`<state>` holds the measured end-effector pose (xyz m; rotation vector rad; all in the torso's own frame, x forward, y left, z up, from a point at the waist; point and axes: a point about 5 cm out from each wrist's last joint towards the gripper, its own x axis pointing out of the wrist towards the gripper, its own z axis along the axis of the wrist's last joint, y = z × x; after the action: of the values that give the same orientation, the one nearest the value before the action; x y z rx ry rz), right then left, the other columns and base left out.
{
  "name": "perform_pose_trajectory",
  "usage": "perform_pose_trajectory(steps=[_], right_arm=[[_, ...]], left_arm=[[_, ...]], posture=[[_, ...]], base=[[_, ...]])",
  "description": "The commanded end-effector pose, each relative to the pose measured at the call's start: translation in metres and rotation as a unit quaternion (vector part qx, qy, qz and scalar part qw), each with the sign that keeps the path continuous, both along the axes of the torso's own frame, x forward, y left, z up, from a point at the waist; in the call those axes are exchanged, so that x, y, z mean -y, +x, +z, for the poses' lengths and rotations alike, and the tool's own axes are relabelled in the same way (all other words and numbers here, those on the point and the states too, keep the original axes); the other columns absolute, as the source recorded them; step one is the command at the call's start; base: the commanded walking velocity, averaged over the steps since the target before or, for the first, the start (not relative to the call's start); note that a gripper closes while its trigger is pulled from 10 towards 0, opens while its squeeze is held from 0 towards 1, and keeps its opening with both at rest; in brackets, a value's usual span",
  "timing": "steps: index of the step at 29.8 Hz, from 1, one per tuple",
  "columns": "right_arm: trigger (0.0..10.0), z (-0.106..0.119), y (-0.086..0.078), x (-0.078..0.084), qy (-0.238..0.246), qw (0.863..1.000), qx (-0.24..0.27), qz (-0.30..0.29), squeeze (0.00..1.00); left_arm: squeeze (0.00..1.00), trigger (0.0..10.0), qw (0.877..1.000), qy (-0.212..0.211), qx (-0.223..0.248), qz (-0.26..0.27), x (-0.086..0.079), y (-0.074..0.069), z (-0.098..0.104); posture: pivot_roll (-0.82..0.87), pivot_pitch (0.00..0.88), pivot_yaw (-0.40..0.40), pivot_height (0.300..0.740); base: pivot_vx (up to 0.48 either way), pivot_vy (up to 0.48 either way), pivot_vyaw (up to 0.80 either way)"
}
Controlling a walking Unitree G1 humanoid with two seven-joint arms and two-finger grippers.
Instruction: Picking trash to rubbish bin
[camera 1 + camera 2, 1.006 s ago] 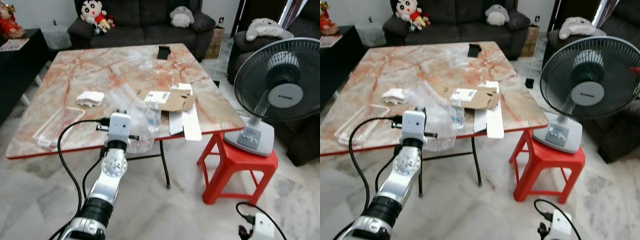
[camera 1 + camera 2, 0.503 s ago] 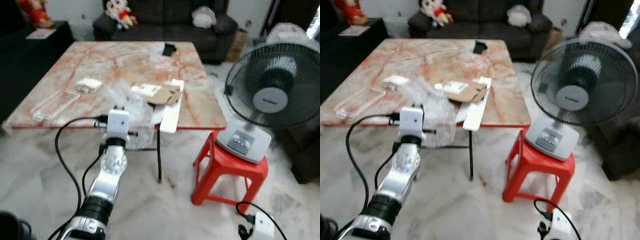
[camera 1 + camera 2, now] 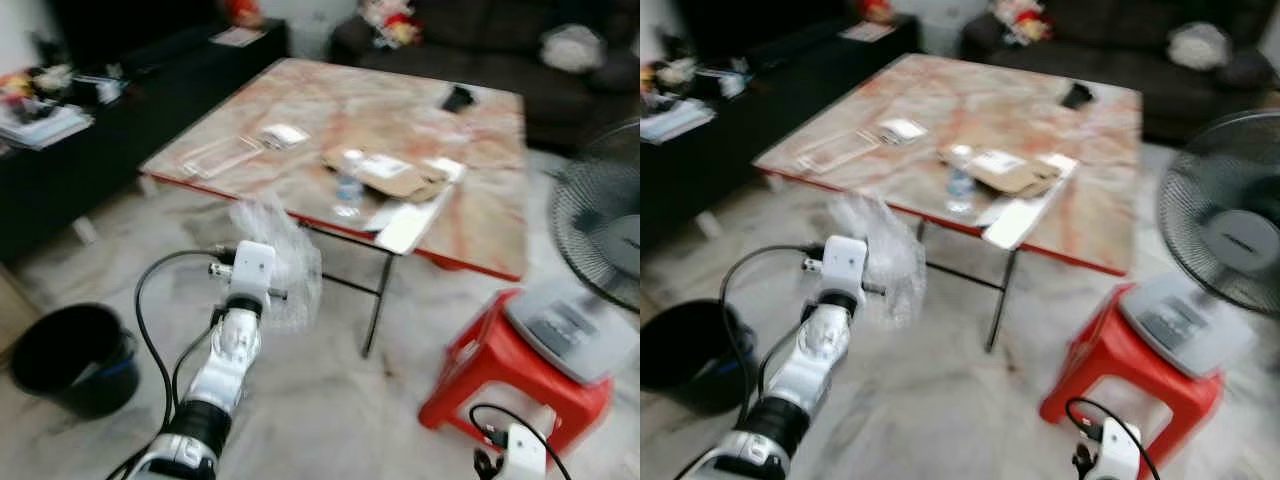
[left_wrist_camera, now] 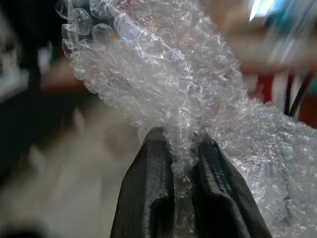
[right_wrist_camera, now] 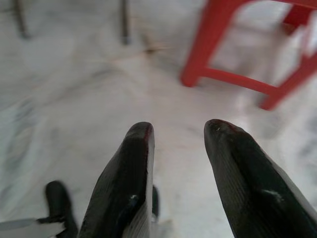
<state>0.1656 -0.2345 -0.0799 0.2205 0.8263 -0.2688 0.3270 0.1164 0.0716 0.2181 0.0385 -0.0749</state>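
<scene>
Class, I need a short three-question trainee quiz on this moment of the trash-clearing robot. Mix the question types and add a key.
1. True or false: the left gripper is shut on the bubble wrap.
2. Which stands on the red stool? A) a fan B) a bottle C) a plush toy
3. Fill in: the black rubbish bin stands on the ____, to the robot's left of the table.

Key: 1 true. 2 A, the fan. 3 floor.
</scene>
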Motion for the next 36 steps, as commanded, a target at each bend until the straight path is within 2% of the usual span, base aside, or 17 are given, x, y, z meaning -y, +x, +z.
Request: perform_pose_trajectory(steps=[1,4,7,8,9,10,11,12,16,17,18,23,25,32,36], right_arm=[[10.0,-0.001,-0.003,0.003,-0.001,1.0,-0.001,-0.004,0.0],[10.0,-0.001,-0.003,0.003,-0.001,1.0,-0.002,-0.004,0.0],[10.0,-0.001,-0.004,0.004,-0.002,1.0,-0.002,-0.004,0.0],[10.0,-0.001,-0.005,0.004,-0.003,1.0,-0.003,-0.004,0.0],[10.0,-0.001,-0.005,0.004,-0.003,1.0,-0.003,-0.004,0.0],[10.0,-0.001,-0.005,0.005,0.0,1.0,0.0,-0.012,0.0],[10.0,-0.001,-0.005,0.005,0.0,1.0,0.0,-0.012,0.0],[10.0,0.0,-0.005,0.005,0.002,1.0,0.004,-0.015,0.0],[10.0,0.0,-0.005,0.006,0.003,1.0,0.005,-0.016,0.0],[10.0,0.0,-0.005,0.007,0.001,1.0,0.002,-0.015,0.0],[10.0,0.0,-0.006,0.007,0.0,1.0,0.001,-0.015,0.0],[10.0,0.0,-0.005,0.007,-0.007,1.0,-0.003,-0.002,0.0],[10.0,0.0,-0.005,0.007,-0.011,1.0,-0.004,0.003,0.0],[10.0,0.0,-0.006,0.008,-0.008,1.0,-0.006,-0.001,0.0],[10.0,0.0,-0.006,0.008,-0.007,1.0,-0.005,-0.003,0.0]], left_arm=[[0.0,10.0,0.998,-0.023,-0.05,-0.02,0.006,-0.004,-0.016],[0.0,10.0,0.995,-0.025,-0.095,-0.034,0.008,-0.013,-0.035],[0.0,10.0,0.987,-0.031,-0.153,-0.021,0.003,-0.024,-0.056],[0.0,10.0,0.982,-0.032,-0.187,-0.016,-0.001,-0.032,-0.068],[0.0,10.0,0.98,-0.033,-0.194,-0.017,-0.001,-0.034,-0.071],[0.0,10.0,0.975,-0.018,-0.221,-0.017,-0.005,-0.042,-0.082],[0.0,10.0,0.975,-0.018,-0.221,-0.017,-0.005,-0.042,-0.082],[0.0,10.0,0.967,0.012,-0.254,-0.021,-0.012,-0.056,-0.096],[0.0,10.0,0.959,0.038,-0.28,-0.027,-0.017,-0.066,-0.106],[0.0,10.0,0.944,0.044,-0.328,-0.012,-0.028,-0.085,-0.122],[0.0,10.0,0.936,0.042,-0.348,-0.004,-0.031,-0.093,-0.128],[0.0,10.0,0.908,0.039,-0.417,0.029,-0.042,-0.126,-0.149],[0.0,10.0,0.903,0.025,-0.426,0.05,-0.044,-0.134,-0.153],[0.0,10.0,0.905,0.011,-0.419,0.074,-0.047,-0.136,-0.153],[0.0,10.0,0.906,0.014,-0.417,0.068,-0.046,-0.133,-0.152]], posture=[[-0.07,0.033,-0.046,0.74],[-0.07,0.033,-0.046,0.74],[-0.08,0.03,-0.045,0.74],[-0.08,0.028,-0.046,0.74],[-0.08,0.028,-0.046,0.74],[-0.08,0.027,-0.046,0.74],[-0.08,0.027,-0.046,0.74],[-0.08,0.023,-0.048,0.74],[-0.08,0.021,-0.051,0.74],[-0.08,0.018,-0.052,0.74],[-0.08,0.018,-0.052,0.74],[-0.08,0.005,-0.053,0.74],[-0.09,0.006,-0.054,0.74],[-0.07,0.027,-0.071,0.74],[-0.08,0.03,-0.07,0.74]], base=[[0.0,0.0,0.8],[0.0,0.0,0.8],[0.0,0.0,0.8],[0.0,0.0,0.63],[0.0,0.0,0.63],[0.0,0.0,0.0],[0.0,0.0,0.0],[0.0,0.0,0.0],[0.0,0.0,0.0],[0.0,0.0,0.0],[0.0,0.0,0.0],[0.0,0.0,0.0],[0.0,0.0,0.24],[0.0,0.0,0.72],[0.0,0.0,0.11]])
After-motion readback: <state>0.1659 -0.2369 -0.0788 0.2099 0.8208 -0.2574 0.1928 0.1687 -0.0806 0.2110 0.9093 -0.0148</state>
